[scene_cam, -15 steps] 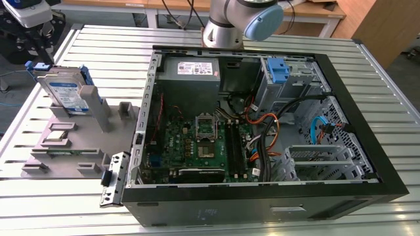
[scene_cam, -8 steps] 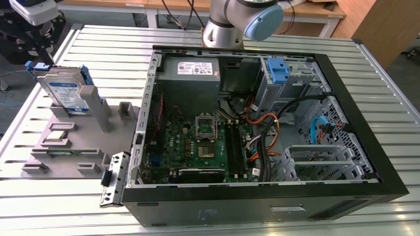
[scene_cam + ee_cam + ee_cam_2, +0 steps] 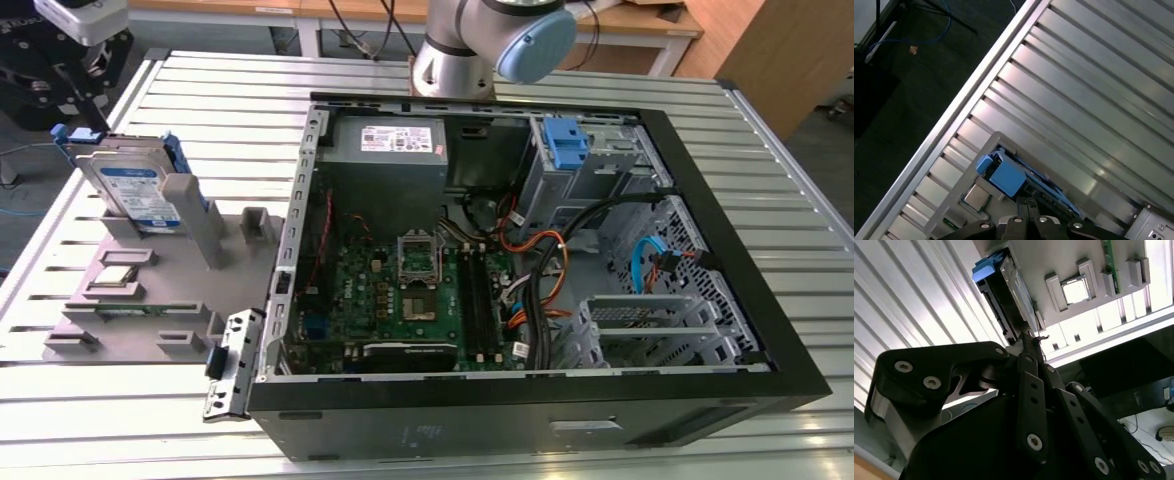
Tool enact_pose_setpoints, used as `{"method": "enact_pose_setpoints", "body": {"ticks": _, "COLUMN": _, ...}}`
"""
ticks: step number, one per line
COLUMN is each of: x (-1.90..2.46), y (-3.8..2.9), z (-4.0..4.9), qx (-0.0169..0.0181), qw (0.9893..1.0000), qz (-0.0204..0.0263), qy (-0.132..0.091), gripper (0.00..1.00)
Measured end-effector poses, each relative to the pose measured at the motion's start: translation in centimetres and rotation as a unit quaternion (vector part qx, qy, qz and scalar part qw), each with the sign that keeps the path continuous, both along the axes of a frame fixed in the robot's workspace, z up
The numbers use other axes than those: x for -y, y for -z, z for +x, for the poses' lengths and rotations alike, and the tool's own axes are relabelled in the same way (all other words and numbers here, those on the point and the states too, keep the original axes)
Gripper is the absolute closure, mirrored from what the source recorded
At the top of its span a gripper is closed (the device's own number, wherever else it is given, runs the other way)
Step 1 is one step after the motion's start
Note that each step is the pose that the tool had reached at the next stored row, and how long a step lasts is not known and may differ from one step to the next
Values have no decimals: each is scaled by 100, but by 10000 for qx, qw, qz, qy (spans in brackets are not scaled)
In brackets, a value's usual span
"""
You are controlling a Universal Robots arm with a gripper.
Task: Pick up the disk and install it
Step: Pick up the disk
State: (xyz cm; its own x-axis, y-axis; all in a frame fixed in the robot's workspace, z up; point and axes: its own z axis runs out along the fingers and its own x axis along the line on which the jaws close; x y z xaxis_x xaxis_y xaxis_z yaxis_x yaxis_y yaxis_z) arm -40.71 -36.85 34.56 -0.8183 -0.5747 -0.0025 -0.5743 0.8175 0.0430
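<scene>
The disk [image 3: 134, 188] stands on edge in a slot of the grey holder [image 3: 227, 262] at the exterior view's left, its blue-and-white label facing out and a blue bracket around it. My gripper [image 3: 80, 118] hangs just above the disk's upper end, near the blue tab. In the second wrist view my fingers [image 3: 1027, 371] come together to a point right at the end of the disk [image 3: 1004, 295], with no gap visible between them. The first wrist view shows the disk's blue bracket [image 3: 1004, 176] just beyond my gripper [image 3: 1026, 204].
An open black computer case [image 3: 747, 300] lies on the slatted metal table [image 3: 214, 90], with a motherboard, cables, a grey power supply [image 3: 387, 140] and a blue bracket [image 3: 567, 140] in its drive bay. A processor chip [image 3: 114, 278] rests in the holder. The arm's base [image 3: 461, 60] stands behind the case.
</scene>
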Motion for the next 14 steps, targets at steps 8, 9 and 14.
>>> {"method": "enact_pose_setpoints", "body": {"ticks": 8, "x": 0, "y": 2, "z": 0, "qx": 0, "qw": 9975, "qz": 0, "qy": -701, "gripper": 90}}
{"method": "enact_pose_setpoints", "body": {"ticks": 9, "x": 0, "y": 2, "z": 0, "qx": 0, "qw": 9969, "qz": 0, "qy": -789, "gripper": 90}}
{"method": "enact_pose_setpoints", "body": {"ticks": 14, "x": 0, "y": 3, "z": 0, "qx": 0, "qw": 9924, "qz": 0, "qy": -1232, "gripper": 90}}
